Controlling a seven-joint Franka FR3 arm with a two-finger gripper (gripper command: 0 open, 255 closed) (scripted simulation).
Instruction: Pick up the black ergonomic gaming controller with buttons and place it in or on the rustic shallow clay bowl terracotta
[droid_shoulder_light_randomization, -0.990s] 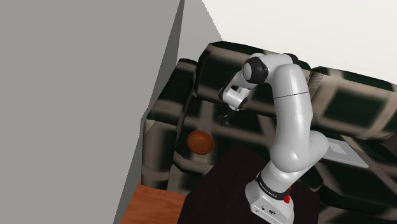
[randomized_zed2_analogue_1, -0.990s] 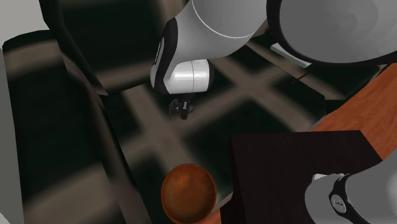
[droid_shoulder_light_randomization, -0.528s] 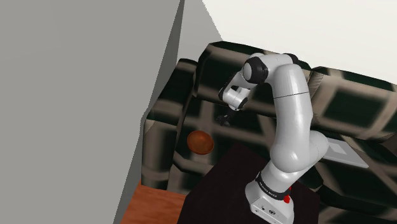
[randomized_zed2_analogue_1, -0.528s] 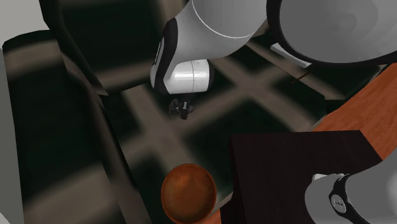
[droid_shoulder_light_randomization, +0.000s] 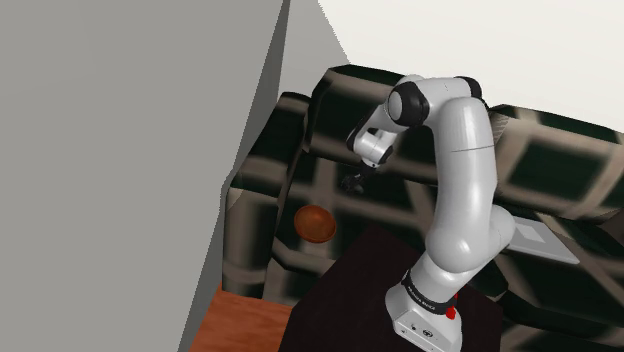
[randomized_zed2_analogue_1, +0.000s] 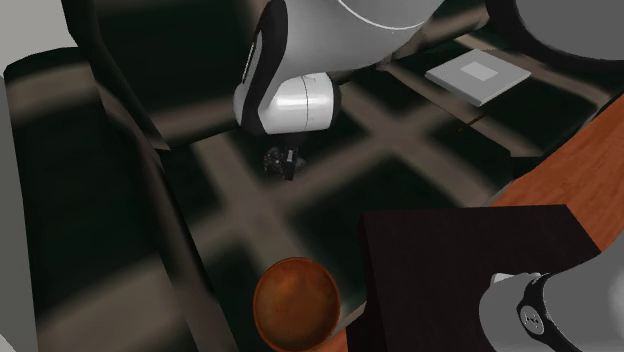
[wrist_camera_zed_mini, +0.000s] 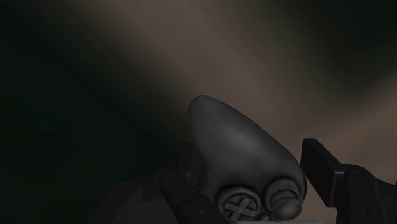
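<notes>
- Above the middle of the sofa seat (randomized_zed2_analogue_1: 400, 150), the gripper (randomized_zed2_analogue_1: 281, 164) hangs, its fingers clenched on the black controller (wrist_camera_zed_mini: 238, 146), whose one horn points away from the hand.
- The brown bowl (randomized_zed2_analogue_1: 297, 303) sits well apart, at the seat's front edge, so I judge the carry must go that way.

- Shoulder view: bowl (droid_shoulder_light_randomization: 315, 223) on the sofa (droid_shoulder_light_randomization: 560, 160), left of centre; my gripper (droid_shoulder_light_randomization: 351, 183), clasping the controller (wrist_camera_zed_mini: 242, 143), up and right of it.
- Second exterior view: bowl bottom centre, slab (randomized_zed2_analogue_1: 478, 76) upper right.
</notes>
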